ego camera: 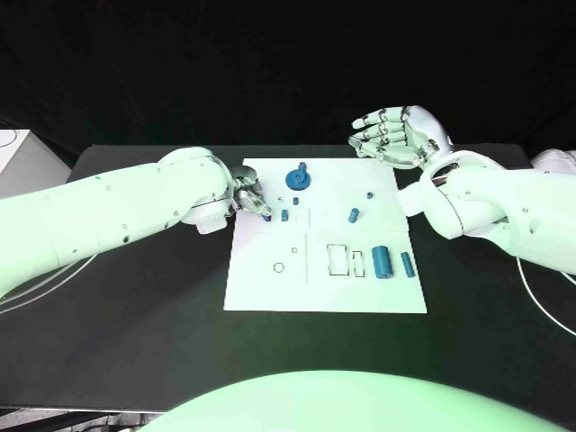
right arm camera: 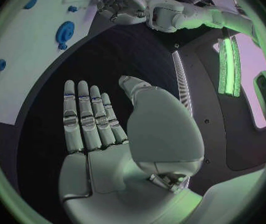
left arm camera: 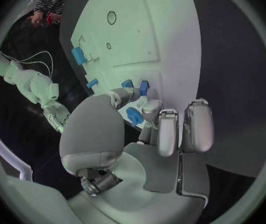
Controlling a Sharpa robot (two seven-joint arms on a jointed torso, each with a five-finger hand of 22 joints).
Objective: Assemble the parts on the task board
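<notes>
Head view gives you the layout: the white task board (ego camera: 325, 297) lies in the middle of the black table (ego camera: 132, 297), and both arms reach in toward its far end. The left robot hand (ego camera: 247, 200) sits at about ten o'clock on the board, fingertips down over its edge beside a small blue peg (ego camera: 284, 215). From this view you cannot tell whether those fingers hold anything. The right robot hand (ego camera: 394, 135) hovers off the board at about one o'clock, above the table, palm turned up and fingers loosely curled, holding nothing.

On the board you see a round blue gear-like part (ego camera: 297, 179) at twelve o'clock, a small blue stud (ego camera: 370, 194) and a short blue pin (ego camera: 355, 215) toward two o'clock, and two blue cylinders (ego camera: 382, 261) at about four o'clock next to outlined slots (ego camera: 338, 259).

Left wrist view shows you what the head camera hides: the fingertips (left arm camera: 150, 108) close around small blue parts (left arm camera: 135, 115) above the board's surface (left arm camera: 164, 25), though whether they actually grip one is unclear.

Right wrist view confirms the right robot hand (right arm camera: 117, 134) is part open, fingers (right arm camera: 86, 117) loosely curled and together, empty, with the gear-like part (right arm camera: 65, 32) visible on the board beyond.
</notes>
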